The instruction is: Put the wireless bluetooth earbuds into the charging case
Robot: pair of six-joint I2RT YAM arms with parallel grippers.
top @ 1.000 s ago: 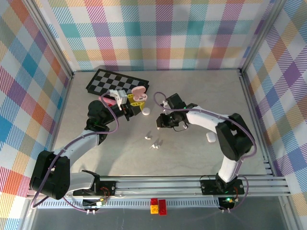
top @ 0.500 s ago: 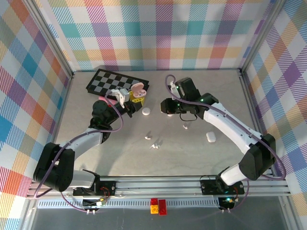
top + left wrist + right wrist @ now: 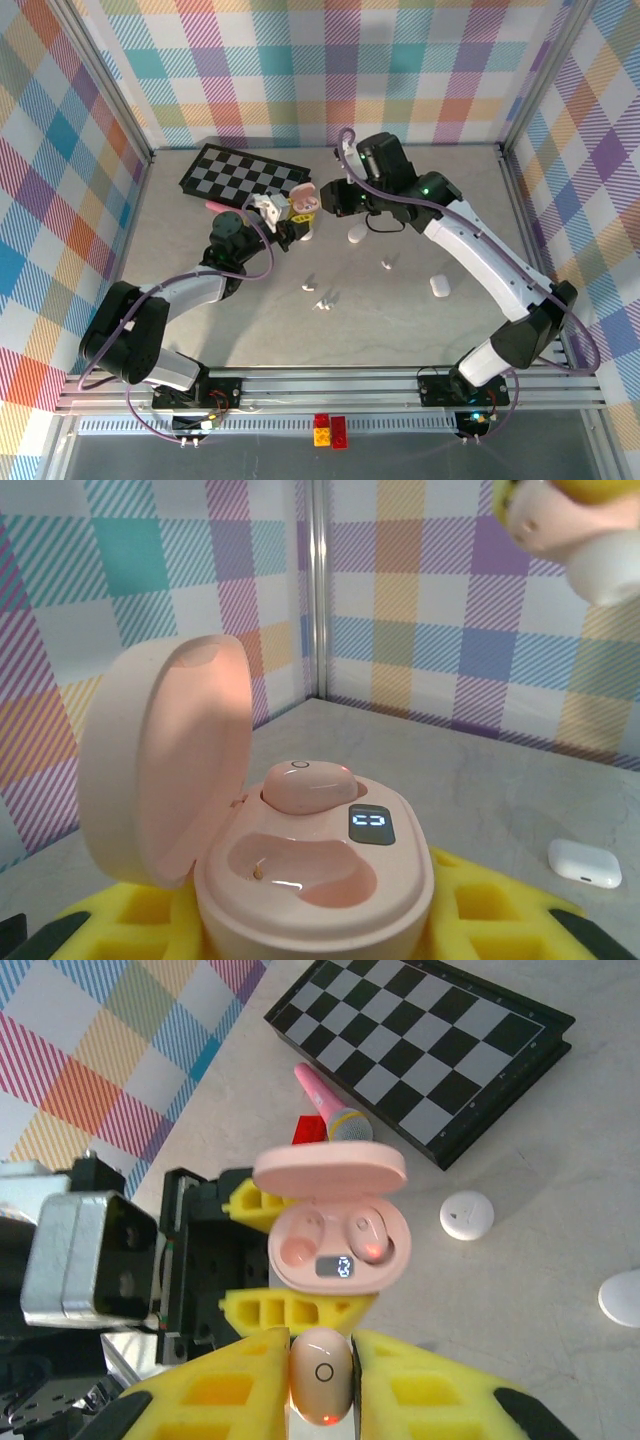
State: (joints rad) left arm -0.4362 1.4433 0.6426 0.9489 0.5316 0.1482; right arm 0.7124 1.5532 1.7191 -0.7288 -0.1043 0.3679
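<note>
Top external view shows the left gripper (image 3: pixel 293 216) clamped on an open pale pink pebble-shaped plastic charging case (image 3: pixel 303 197), with the right gripper (image 3: pixel 322 200) just beside it; left wrist view shows a seated pale pink plastic earbud (image 3: pixel 308 785) in one socket of that case; right wrist view shows the right gripper's yellow pads (image 3: pixel 420 1385) closed on a second pale pink earbud (image 3: pixel 322 1375) near the case.

Lab rig: plaid walls (image 3: pixel 330 70), aluminium-rail frame (image 3: pixel 330 385).

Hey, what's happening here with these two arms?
The left gripper holds an open pale pink pebble-shaped charging case, with one pink earbud already seated and the other slot empty. The right gripper pinches a second small pink earbud near the case, not yet placed. A few tiny white buds lie loose on the grey table.
</note>
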